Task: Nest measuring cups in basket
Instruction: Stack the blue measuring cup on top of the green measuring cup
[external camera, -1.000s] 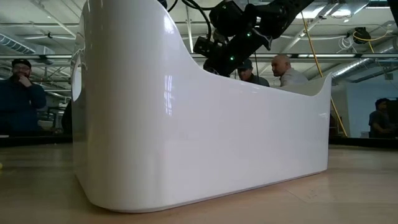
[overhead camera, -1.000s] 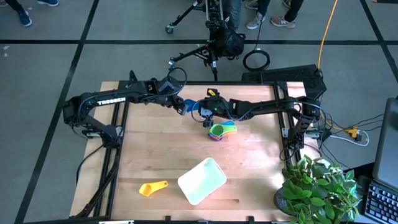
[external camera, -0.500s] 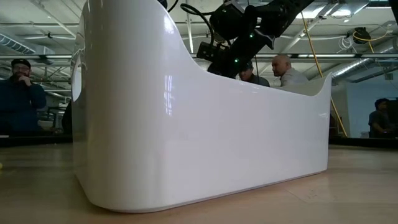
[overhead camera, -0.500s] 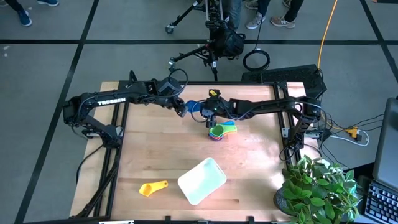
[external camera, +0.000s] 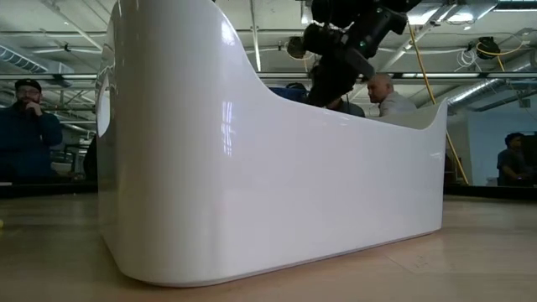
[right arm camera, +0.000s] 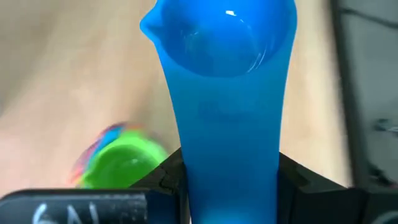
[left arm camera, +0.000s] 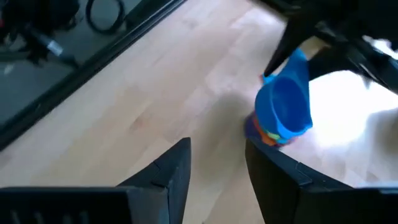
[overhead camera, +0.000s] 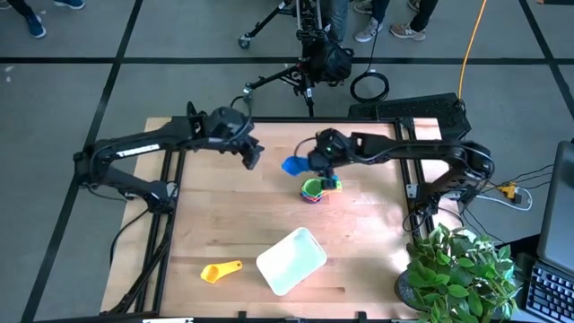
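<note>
My right gripper (overhead camera: 314, 165) is shut on a blue measuring cup (overhead camera: 293, 165) at the far middle of the table, just above and to the left of a stack of nested cups (overhead camera: 316, 188) with green on top. The stack also shows in the right wrist view (right arm camera: 121, 165). My left gripper (overhead camera: 252, 155) is open and empty, left of the blue cup. An orange cup (overhead camera: 220, 270) lies on the table near the front edge. The white basket (overhead camera: 291, 260) stands to its right and fills the low view (external camera: 277, 168). My right gripper pinches the blue cup's flat handle (right arm camera: 227, 155) between its two fingers, one on each edge. The fingers lie along the handle, and the bowl (right arm camera: 217, 31) sticks out ahead of them. The cup is lifted clear of the table and the stack, its mouth facing the wrist camera.
Bare wood lies between the stack and the basket. A potted plant (overhead camera: 457, 269) stands at the table's front right corner. People (external camera: 29, 126) stand in the room beyond the table.
My left gripper has risen and opened. My right gripper has turned at the wrist with the blue cup and risen a little, bringing the cup closer over the stack.
</note>
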Robot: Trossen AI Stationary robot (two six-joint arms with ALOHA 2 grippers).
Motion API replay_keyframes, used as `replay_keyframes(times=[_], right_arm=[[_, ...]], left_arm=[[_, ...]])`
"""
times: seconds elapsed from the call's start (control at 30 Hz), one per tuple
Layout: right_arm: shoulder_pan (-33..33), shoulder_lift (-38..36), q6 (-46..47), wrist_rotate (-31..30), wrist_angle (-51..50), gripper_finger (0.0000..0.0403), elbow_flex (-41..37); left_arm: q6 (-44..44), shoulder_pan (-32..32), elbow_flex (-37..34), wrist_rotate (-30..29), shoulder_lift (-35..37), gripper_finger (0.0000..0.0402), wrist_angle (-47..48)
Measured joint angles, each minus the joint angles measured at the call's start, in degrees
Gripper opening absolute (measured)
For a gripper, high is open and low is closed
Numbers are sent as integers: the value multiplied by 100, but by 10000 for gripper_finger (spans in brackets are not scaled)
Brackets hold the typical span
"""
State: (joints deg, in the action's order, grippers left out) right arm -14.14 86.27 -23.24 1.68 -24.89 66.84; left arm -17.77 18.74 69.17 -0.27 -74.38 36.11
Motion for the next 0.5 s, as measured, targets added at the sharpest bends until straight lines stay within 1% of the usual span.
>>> replay_keyframes(times=[0.03, 0.13, 0.3, 0.5], right_arm=[[22, -104, -7, 131, -132, 117, -63], [97, -446, -111, 198, -303, 117, -489], [162, -930, -144, 308, -256, 119, -1257], [145, -1022, -57, 294, -68, 119, -1723]], left_arm=[[66, -92, -3, -23, 74, 156, -16], [229, -420, -95, -127, 245, 156, -317], [381, -908, -315, -133, 388, 156, -1007], [485, -1266, -421, -137, 395, 157, -1495]])
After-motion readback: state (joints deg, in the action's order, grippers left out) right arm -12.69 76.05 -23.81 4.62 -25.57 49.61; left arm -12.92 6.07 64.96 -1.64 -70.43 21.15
